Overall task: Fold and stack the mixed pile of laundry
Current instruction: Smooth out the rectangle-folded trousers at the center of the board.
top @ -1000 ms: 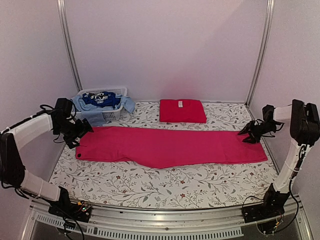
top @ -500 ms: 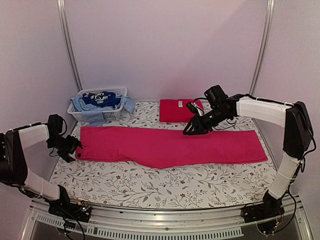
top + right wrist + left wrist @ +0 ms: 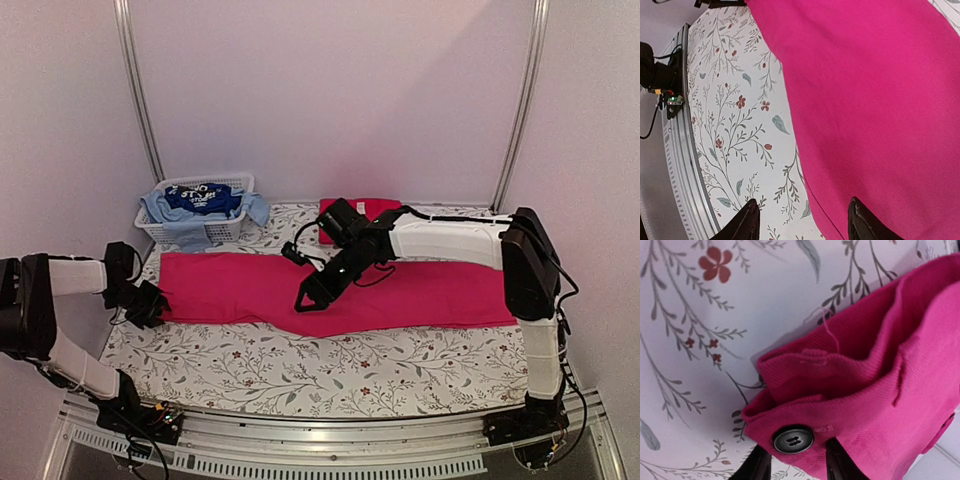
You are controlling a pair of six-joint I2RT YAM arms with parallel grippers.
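Note:
Pink-magenta trousers [image 3: 230,285] lie flat across the table, waistband to the left. My left gripper [image 3: 148,302] sits at that end. In the left wrist view its fingers [image 3: 837,465] are closing around the bunched waistband [image 3: 880,365] just below a dark button [image 3: 793,440]. My right gripper [image 3: 305,298] reaches over the middle of the trousers to their near edge. It is open, and that edge [image 3: 880,90] runs between its fingertips [image 3: 802,222]. A folded red piece [image 3: 378,208] lies at the back, partly hidden by the right arm.
A white slatted basket [image 3: 215,181] stands at the back left, holding a dark blue printed garment [image 3: 203,198] and light blue cloth [image 3: 185,232]. The floral table cover [image 3: 300,365] shows in front of the trousers. A metal rail [image 3: 670,165] runs along the near edge.
My right arm swung from the trousers' right end to their middle near edge, jaws wider. My left gripper dropped to the waistband's corner and is closing on it.

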